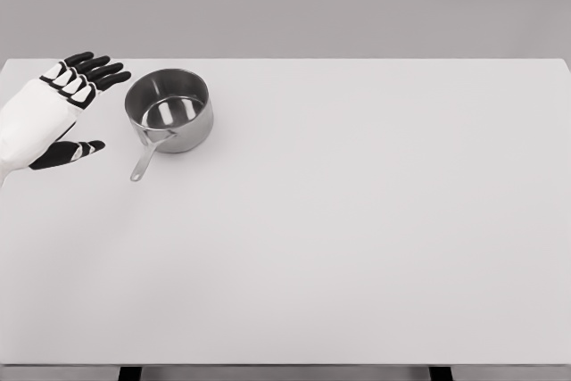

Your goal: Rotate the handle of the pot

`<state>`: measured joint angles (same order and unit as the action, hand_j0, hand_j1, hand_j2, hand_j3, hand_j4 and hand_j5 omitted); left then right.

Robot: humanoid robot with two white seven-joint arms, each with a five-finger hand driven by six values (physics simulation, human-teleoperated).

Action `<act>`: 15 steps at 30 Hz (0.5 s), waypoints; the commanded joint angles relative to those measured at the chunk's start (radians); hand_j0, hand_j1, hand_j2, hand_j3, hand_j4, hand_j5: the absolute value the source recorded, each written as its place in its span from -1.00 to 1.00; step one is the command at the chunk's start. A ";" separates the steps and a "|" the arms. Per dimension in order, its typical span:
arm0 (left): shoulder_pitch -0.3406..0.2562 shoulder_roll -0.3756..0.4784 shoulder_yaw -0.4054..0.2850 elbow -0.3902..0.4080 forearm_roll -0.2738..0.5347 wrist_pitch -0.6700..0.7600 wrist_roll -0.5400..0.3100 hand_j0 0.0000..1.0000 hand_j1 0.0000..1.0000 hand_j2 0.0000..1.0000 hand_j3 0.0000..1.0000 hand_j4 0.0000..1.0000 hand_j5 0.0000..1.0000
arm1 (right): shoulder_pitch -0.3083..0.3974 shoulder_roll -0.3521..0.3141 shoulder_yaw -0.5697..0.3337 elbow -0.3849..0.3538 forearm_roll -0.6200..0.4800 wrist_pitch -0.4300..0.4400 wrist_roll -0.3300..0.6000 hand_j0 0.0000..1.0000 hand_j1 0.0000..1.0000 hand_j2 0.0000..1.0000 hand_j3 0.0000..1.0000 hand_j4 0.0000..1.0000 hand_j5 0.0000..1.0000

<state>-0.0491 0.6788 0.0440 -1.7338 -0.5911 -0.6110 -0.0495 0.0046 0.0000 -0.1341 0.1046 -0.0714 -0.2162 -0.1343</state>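
Note:
A small steel pot [169, 110] stands upright on the white table [357, 220] at the back left. Its thin handle [144, 161] points toward the near left. My left hand [82, 109] hovers just left of the pot, palm facing it, with its black fingers [89, 72] spread and the thumb [70, 153] held out below. It holds nothing and does not touch the pot. The fingertips are a short gap from the pot's rim. The right arm is out of view.
The table's far edge [285, 60] runs just behind the pot. The near edge [285, 365] lies at the bottom of the view.

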 commanded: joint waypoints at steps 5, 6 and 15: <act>0.000 0.001 0.000 0.000 0.007 0.000 0.000 1.00 1.00 1.00 1.00 1.00 1.00 | -0.002 0.000 0.001 0.000 -0.001 0.000 -0.004 1.00 1.00 1.00 1.00 1.00 1.00; 0.000 0.001 0.000 0.000 0.007 0.000 0.000 1.00 1.00 1.00 1.00 1.00 1.00 | 0.000 0.000 0.001 0.000 -0.001 0.000 -0.004 1.00 1.00 1.00 1.00 1.00 1.00; -0.002 -0.008 -0.012 -0.001 -0.002 0.000 -0.001 1.00 1.00 1.00 1.00 1.00 1.00 | 0.000 0.000 0.002 0.003 -0.001 0.000 -0.001 1.00 1.00 1.00 1.00 1.00 1.00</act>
<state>-0.0522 0.6737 0.0373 -1.7341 -0.5959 -0.6110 -0.0506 0.0046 0.0000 -0.1318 0.1076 -0.0714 -0.2162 -0.1356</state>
